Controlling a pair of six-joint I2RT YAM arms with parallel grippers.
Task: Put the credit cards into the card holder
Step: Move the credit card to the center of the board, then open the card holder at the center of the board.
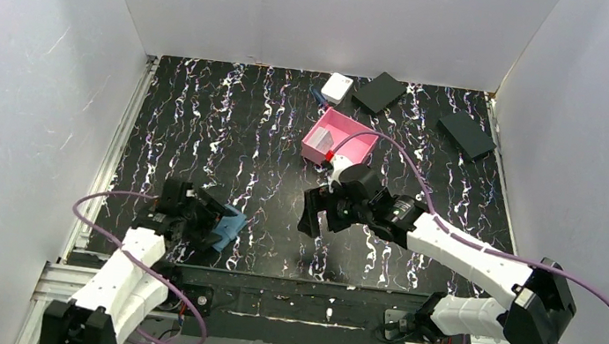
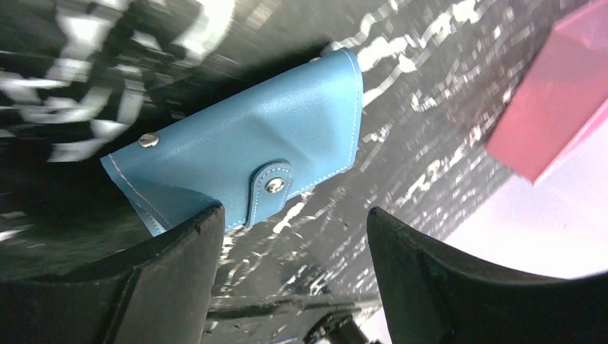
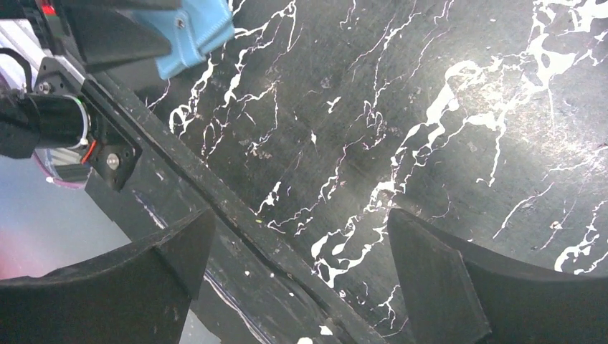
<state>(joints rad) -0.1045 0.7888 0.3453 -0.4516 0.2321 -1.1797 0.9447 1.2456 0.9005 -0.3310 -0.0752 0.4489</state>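
The left claw (image 2: 294, 215) stands with its two black fingers spread and nothing clamped between them. Just ahead of its tips lies the small blue leather folding card holder (image 2: 244, 143), folded shut with its snap tab fastened. The holder sits off-centre to this claw: one lower corner reaches the tip of the claw's left finger (image 2: 179, 265), while the other finger has only the black, white-veined marble-patterned tabletop (image 3: 430, 107) in front of it. From the wrist view the corner seems to meet that fingertip, though I cannot tell whether they truly touch.

The right claw (image 3: 301, 218) is also spread wide and holds nothing. It hangs above bare tabletop, and the card holder and the left claw lie well off to its left.

Just beyond the right claw, on the far side, sits the pink rectangular open plastic tray (image 1: 356, 141). A pale greyish flat shape inside it is probably the thin rectangular credit cards (image 1: 318, 144), but they are too small in the overhead view to count. Farther beyond the tray are a small white box (image 1: 336, 87) and two flat black rectangular boxes (image 1: 378, 91), one of them off to the right near the wall.
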